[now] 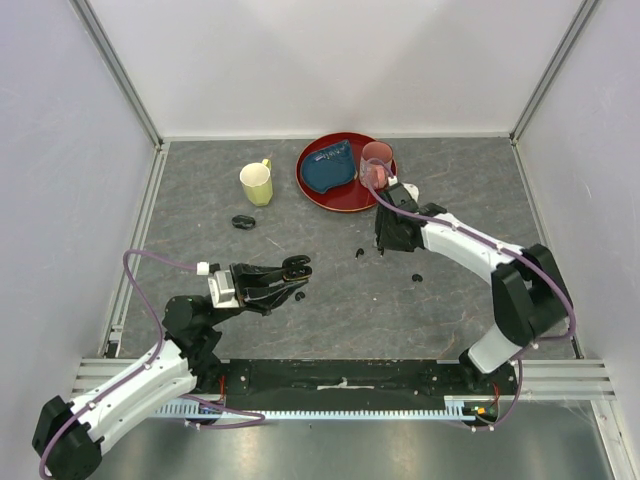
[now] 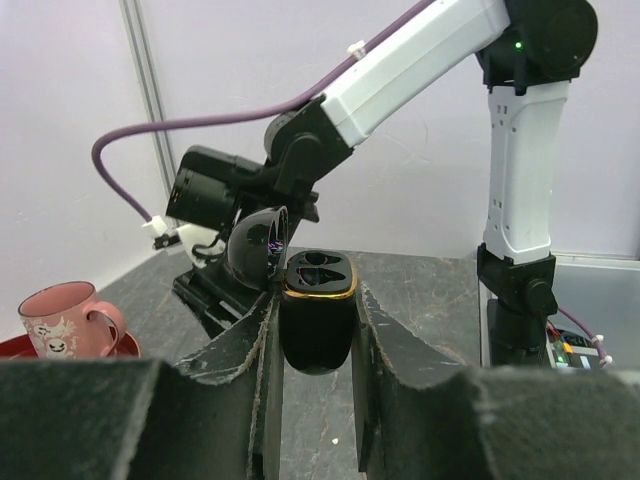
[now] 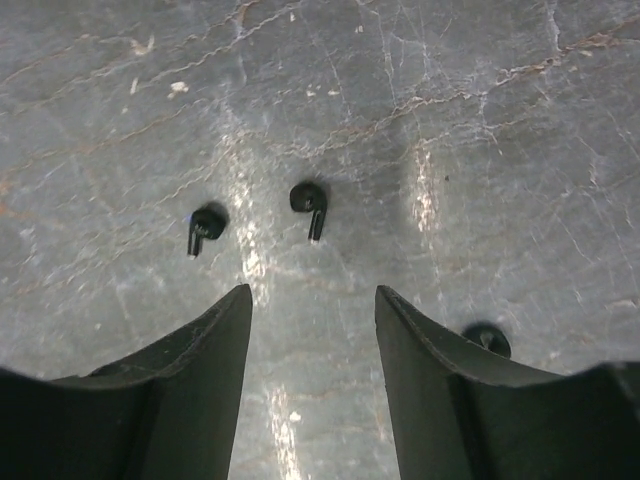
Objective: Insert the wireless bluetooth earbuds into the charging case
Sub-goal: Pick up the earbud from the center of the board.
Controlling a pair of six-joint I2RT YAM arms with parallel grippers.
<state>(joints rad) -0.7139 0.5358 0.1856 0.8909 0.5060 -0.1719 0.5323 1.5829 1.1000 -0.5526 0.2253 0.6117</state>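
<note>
**Top view.** The left gripper (image 1: pixel 290 270) is held raised off the table (image 1: pixel 330 320) and is clamped on the charging case (image 1: pixel 297 264). The case is turned toward the other arm's side, presumably so it can be loaded. The right gripper (image 1: pixel 384 243) is pointed down at the table. The earbuds (image 1: pixel 357 253) are scattered just beside it and near it. A second case (image 1: pixel 242 221) is left well away from both tools, near a yellow mug (image 1: pixel 257 184). A red plate (image 1: pixel 340 200) and a pink mug (image 1: pixel 377 165) are noted beyond the right gripper.

**Left wrist view.** The case is pinched between the two fingers (image 2: pixel 230 350) and kept upright. The lid (image 2: pixel 255 245) is swung back. Both sockets are seen empty. The grip is taken low on the body, so the mouth is left free.

**Right wrist view.** The jaws are parted and nothing is held between them.
- The nearest earbud (image 3: pixel 311 203) is placed straight ahead of the gap.
- A second earbud (image 3: pixel 205 226) is ahead and off to the left finger's side.
- A third earbud (image 3: pixel 487 340) is half hidden behind the right finger.

None is touched, and all lie on the table. The gap appears to be lined up for a pick of the nearest one. A slip is judged likely on so small a piece.
</note>
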